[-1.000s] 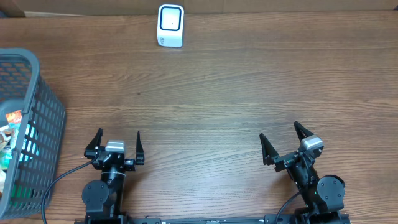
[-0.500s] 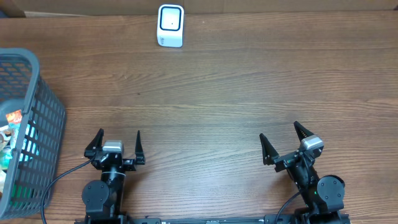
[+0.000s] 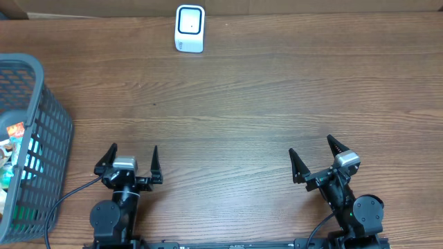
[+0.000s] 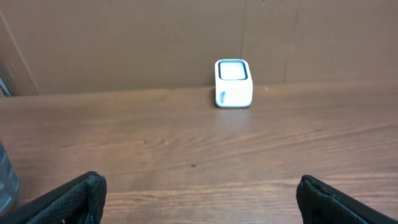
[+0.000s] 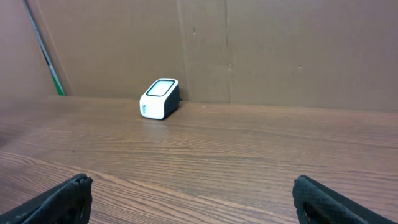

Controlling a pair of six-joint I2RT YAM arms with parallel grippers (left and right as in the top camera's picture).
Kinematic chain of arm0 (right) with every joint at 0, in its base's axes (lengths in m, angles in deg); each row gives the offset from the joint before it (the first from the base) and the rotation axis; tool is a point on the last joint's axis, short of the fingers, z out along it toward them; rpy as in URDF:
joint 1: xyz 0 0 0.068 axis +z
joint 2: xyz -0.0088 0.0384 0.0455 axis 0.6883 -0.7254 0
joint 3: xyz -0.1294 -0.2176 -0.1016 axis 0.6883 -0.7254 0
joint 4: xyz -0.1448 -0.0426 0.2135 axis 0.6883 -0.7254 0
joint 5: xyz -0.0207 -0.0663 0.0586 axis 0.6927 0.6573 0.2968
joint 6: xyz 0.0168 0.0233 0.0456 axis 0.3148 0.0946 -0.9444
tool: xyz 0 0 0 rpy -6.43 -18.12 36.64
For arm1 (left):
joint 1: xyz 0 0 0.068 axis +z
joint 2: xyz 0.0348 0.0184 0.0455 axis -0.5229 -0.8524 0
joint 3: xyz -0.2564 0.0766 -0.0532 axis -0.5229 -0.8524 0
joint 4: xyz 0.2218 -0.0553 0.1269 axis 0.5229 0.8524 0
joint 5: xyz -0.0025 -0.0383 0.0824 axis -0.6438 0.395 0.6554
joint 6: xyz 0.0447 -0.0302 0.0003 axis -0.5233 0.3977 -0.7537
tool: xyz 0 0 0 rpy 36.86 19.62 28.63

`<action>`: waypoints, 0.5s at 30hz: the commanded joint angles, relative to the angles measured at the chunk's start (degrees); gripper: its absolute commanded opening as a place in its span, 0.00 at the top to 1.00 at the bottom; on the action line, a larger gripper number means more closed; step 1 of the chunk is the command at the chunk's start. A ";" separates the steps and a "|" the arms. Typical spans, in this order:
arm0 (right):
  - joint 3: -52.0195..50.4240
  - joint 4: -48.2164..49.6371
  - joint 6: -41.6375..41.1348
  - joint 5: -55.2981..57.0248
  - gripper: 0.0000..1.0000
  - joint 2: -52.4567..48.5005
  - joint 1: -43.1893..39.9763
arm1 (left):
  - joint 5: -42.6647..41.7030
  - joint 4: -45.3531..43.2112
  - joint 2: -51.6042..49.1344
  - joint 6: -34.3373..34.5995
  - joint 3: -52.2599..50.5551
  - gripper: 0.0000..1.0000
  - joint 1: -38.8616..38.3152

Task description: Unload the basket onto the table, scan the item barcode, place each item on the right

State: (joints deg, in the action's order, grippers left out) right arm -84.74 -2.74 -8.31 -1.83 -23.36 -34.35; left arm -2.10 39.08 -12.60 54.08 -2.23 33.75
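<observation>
Overhead, both arms sit well back from the scanner (image 3: 190, 28) at the far edge of the bench (image 3: 263, 97). The left claw (image 3: 132, 148) and right claw (image 3: 311, 144) are each spread wide and empty. The goods (image 3: 12, 149) lie in a grey basket (image 3: 52, 128), well to the scanner's left and nearer the arms. The left wrist view has the scanner straight ahead. The right wrist view shows it ahead and to the left. We judge the half-hidden goods to be light, crinkly packets, best pinched at an edge, barcode uncovered.
</observation>
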 commanded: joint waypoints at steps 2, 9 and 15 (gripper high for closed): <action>-0.59 0.33 0.00 -0.44 0.00 0.57 0.11 | -1.22 -0.02 -2.16 1.33 5.40 0.00 -0.66; -0.59 0.33 0.00 -0.44 0.00 0.57 0.11 | -2.21 -0.02 -13.46 1.31 13.64 0.00 -0.66; -0.59 0.33 0.00 -0.44 0.00 0.57 0.11 | -5.53 1.38 -23.26 1.31 21.64 0.00 -0.66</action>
State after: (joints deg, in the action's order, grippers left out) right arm -84.74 -2.72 -8.31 -1.81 -23.36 -34.35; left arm -4.63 39.61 -31.42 54.87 13.88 33.75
